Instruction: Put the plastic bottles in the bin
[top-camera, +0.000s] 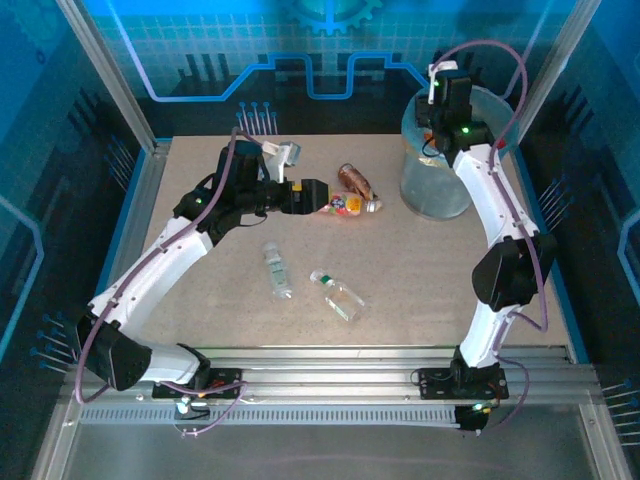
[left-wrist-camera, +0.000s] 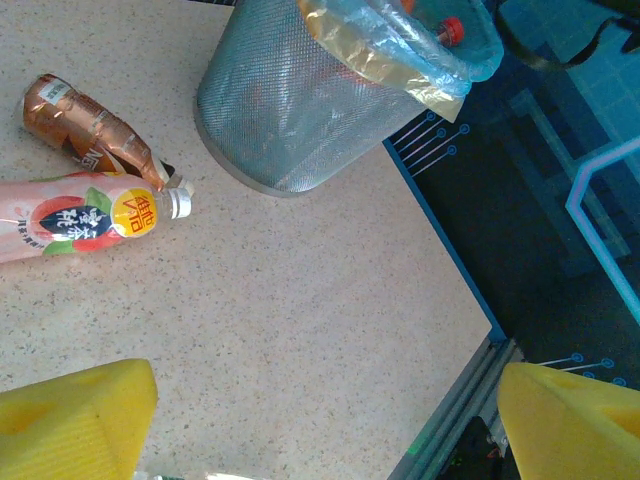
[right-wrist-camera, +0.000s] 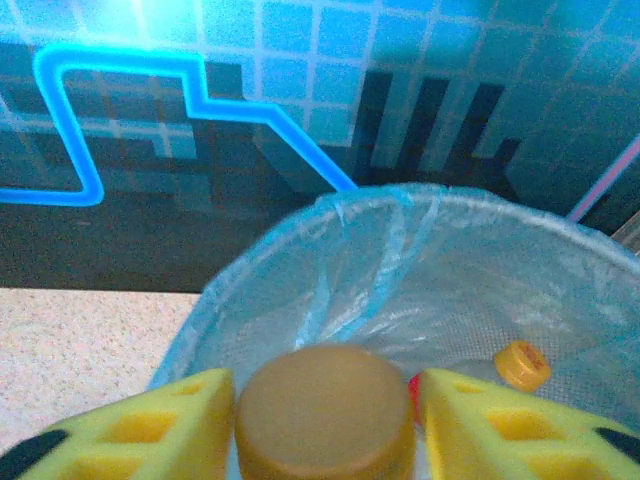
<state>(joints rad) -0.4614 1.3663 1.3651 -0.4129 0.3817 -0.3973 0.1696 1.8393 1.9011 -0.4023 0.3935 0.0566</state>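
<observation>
1. Bottles nearest the arm bases: the left clear bottle (top-camera: 277, 270) and the right clear bottle (top-camera: 338, 296) lie on their sides on the table (top-camera: 200, 330), near each other but apart.
2. The left gripper (left-wrist-camera: 325, 405) is further out, over the middle of the table. Its yellow pads (left-wrist-camera: 70, 420) stand wide apart with nothing between them, only bare tabletop below. It touches nothing.
3. In the top view the pink-labelled bottle (left-wrist-camera: 70, 222) lies on its side just ahead of that gripper, with its pale cap pointing toward the bin. The brown-wrapped bottle (left-wrist-camera: 85, 128) lies just beyond it, and their cap ends are close together or touching.
4. The bin (left-wrist-camera: 290, 120) stands upright at the far right of the table. Its light blue bag (left-wrist-camera: 470, 55) is folded over the rim, and a red-capped bottle (left-wrist-camera: 452, 28) shows inside.
5. The right gripper (right-wrist-camera: 322, 385) hangs over the bin's mouth. Its yellow fingers (right-wrist-camera: 130, 430) sit on either side of a brown cap (right-wrist-camera: 325, 420). The left finger is against the cap and the right one is a sliver off it, so I cannot tell whether they press it. Below, an orange cap (right-wrist-camera: 522, 364) lies inside the lined bin.
</observation>
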